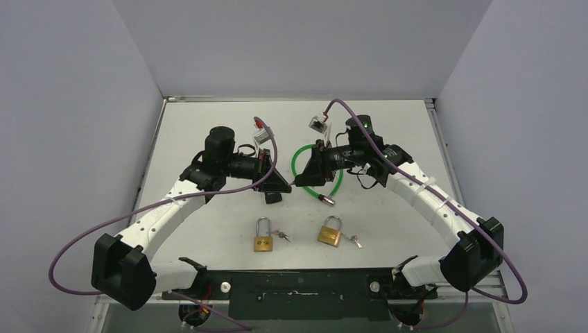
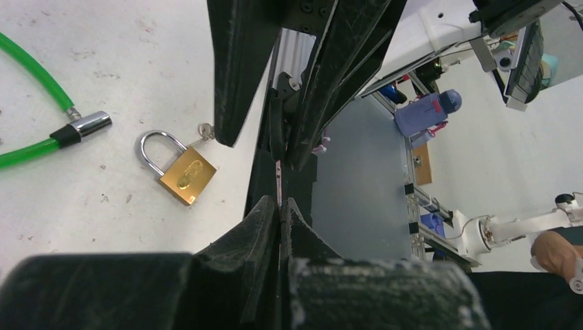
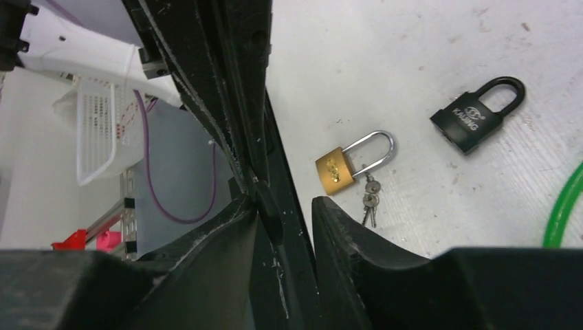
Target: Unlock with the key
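Black padlock (image 3: 476,115) carries white lettering (begins "KA", rest unclear).

Three padlocks on the tabletop (image 1: 208,118): two of brass, the left brass padlock (image 1: 262,237) and the right brass padlock (image 1: 331,234), plus one black padlock (image 3: 476,117). One green cable (image 1: 296,161), and two key bunches, the left bunch (image 1: 283,236) and the right bunch (image 1: 355,241). Two arms, the left arm (image 1: 156,218) and the right arm (image 1: 433,201), with two purple wires, the left wire (image 1: 111,225) and the right wire (image 1: 521,288).

Bright even light, soft shadows, wrist-cam fg blurry.
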Robot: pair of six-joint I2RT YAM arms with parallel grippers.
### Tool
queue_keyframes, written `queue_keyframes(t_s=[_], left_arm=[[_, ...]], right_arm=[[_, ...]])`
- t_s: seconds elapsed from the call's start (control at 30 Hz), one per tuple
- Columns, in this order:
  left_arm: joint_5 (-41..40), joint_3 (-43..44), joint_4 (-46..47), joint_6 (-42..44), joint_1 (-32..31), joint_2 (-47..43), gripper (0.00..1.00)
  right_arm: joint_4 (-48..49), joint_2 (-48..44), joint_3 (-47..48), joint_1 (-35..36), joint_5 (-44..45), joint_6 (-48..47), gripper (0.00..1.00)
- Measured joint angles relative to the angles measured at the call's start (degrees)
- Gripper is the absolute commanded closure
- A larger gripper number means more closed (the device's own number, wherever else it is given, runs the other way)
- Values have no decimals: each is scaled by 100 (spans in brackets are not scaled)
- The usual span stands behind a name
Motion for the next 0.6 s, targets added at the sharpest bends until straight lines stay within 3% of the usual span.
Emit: queue_keyframes(t_s=[0.07,0.13,0.33,0.6], left_arm=[[68,153,-422,262,0,0,100],[116,291,-737,520,0,0,100],[216,520,-1473,1108,0,4,100],[254,638,-2037,1565,0,39,100]], right_arm=[[-98,22,61,63,-153,-118,78],[-168,22,127,109,-306,-208,78],[-313,48,219,188,-511,-389,64],[-282,59,216,190,-686,-398,76]])
